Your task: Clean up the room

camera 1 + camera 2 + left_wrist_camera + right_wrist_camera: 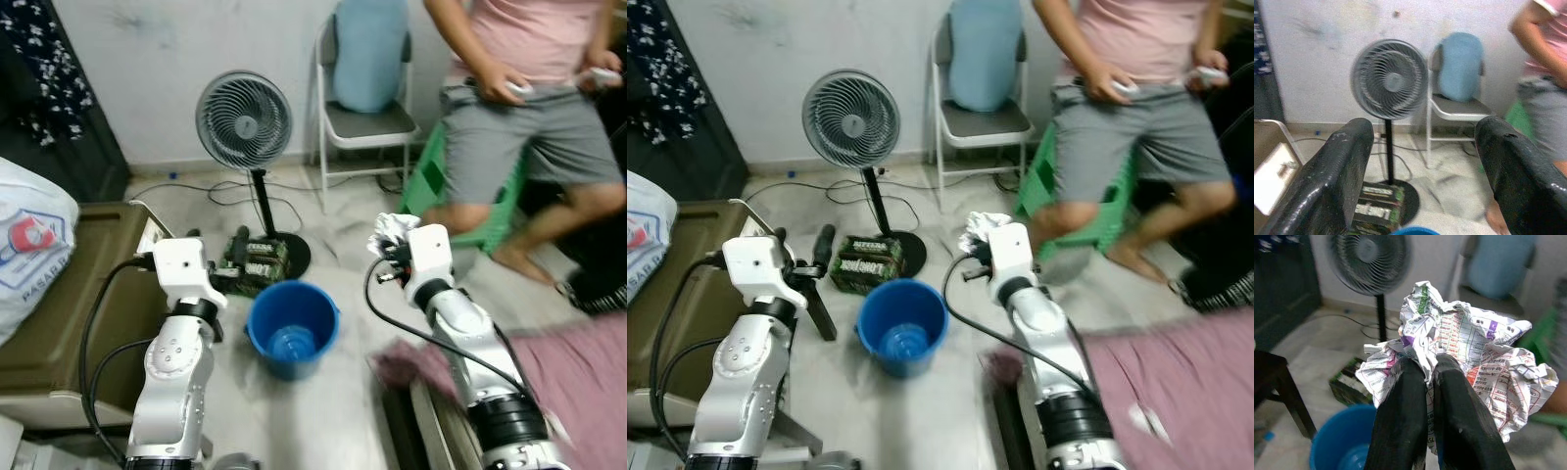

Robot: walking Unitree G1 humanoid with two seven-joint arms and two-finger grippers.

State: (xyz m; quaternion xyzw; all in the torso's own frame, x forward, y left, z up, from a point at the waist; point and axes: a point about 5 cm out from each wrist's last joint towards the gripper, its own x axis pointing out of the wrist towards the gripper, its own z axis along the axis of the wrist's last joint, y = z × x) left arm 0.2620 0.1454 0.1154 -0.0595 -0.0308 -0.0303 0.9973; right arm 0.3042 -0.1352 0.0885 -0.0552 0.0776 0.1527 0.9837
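My right gripper (1428,366) is shut on a crumpled ball of printed paper (1464,338). In the left eye view the paper (391,229) is held up to the right of a blue bucket (259,321) and a little beyond it. The bucket stands on the floor between my two arms and is empty. My left gripper (1425,129) is open with nothing between its fingers. It is raised to the left of the bucket and points toward the fan.
A standing fan (243,119) and a dark printed box (257,262) at its base stand behind the bucket. A folding chair (367,122) is by the wall, with a person (529,127) at the right. A brown cabinet (59,323) and a white bag (24,245) are left, pink cloth (578,372) right.
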